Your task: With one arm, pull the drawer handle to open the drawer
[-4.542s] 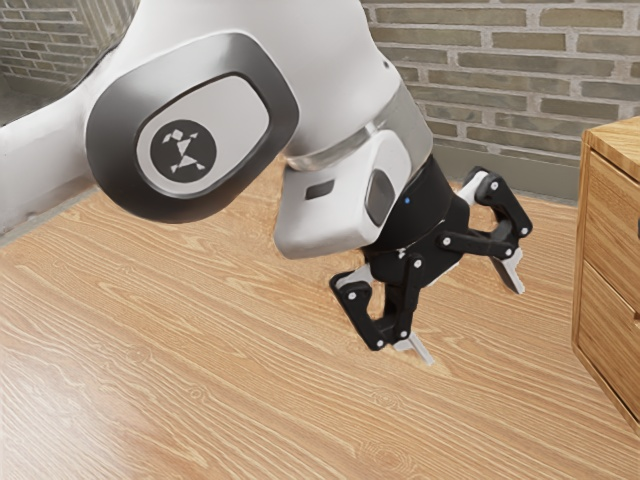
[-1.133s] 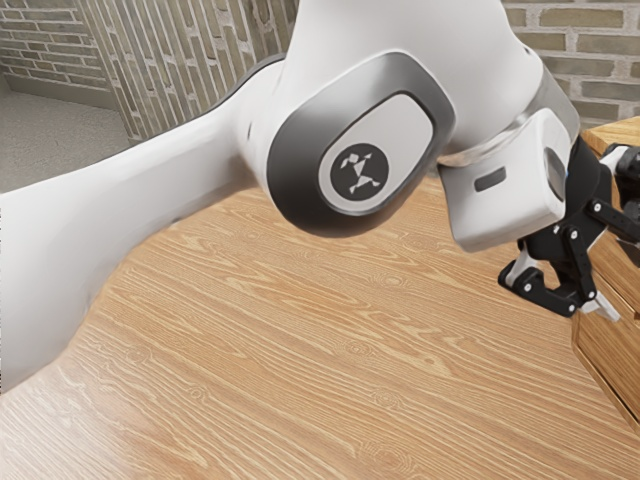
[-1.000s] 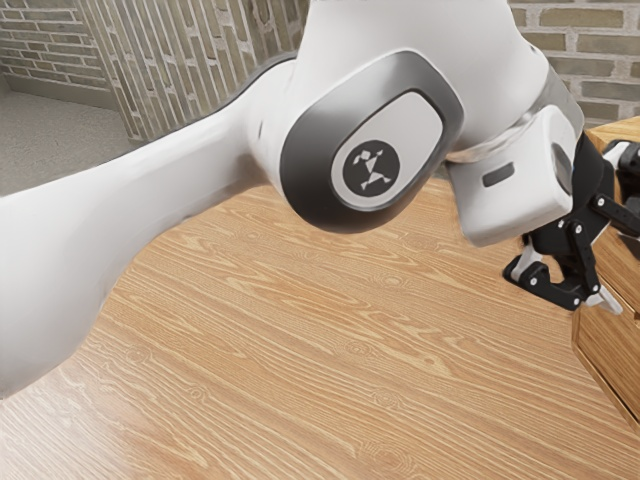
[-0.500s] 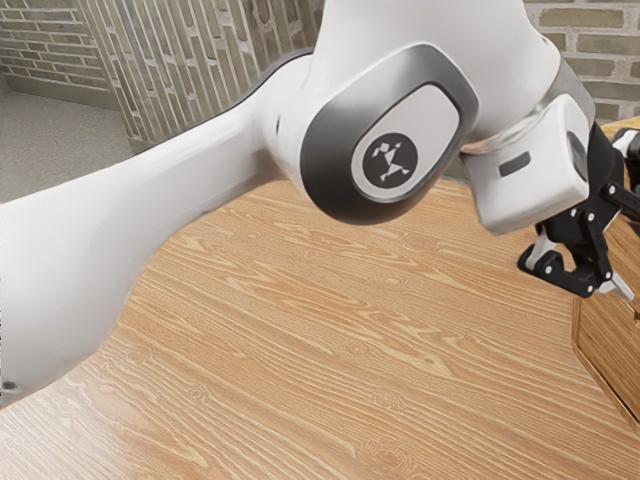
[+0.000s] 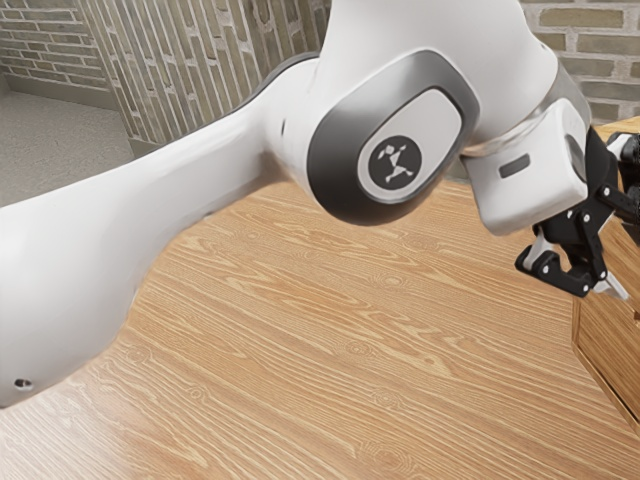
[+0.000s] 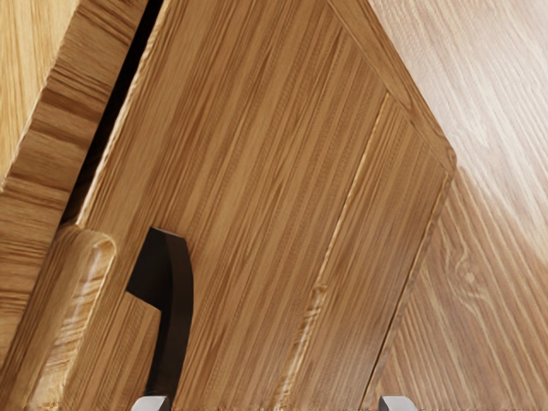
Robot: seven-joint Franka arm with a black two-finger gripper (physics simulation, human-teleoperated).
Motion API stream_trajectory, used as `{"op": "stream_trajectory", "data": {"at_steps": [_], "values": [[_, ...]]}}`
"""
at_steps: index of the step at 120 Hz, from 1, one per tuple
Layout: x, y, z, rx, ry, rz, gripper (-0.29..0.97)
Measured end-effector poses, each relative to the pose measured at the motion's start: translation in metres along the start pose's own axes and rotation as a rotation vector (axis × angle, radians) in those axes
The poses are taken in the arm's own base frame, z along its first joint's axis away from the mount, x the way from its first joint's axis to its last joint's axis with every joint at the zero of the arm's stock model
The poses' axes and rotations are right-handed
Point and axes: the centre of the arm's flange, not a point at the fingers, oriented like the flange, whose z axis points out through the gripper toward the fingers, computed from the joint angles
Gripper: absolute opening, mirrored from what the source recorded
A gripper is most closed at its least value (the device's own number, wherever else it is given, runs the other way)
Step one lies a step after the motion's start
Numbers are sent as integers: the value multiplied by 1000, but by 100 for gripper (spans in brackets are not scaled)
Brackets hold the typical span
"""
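Swung across the tabletop (image 5: pixel 300 350) toward the exterior view's right, the tool (image 5: pixel 625 225) now faces the drawer (image 6: pixel 282 214) there, fingers apart (nothing clamped). Centre the black handle (image 6: pixel 167 308) between both fingertips, close, pull straight.

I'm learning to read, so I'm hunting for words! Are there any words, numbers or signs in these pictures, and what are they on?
No words or numbers can be read anywhere.
One sign: a white emblem of small shapes in a black circle, on the arm; it has no letters.
The drawer, its black handle and the table carry no text.
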Motion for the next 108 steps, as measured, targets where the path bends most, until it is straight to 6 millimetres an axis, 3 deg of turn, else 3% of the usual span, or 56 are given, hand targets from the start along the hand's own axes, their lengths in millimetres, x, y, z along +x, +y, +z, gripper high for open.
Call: {"op": "stream_trajectory", "data": {"at_steps": [25,108], "values": [[-1,-4,17,-11,-3,-4,27],[-12,-19,35,1,-11,-25,27]]}}
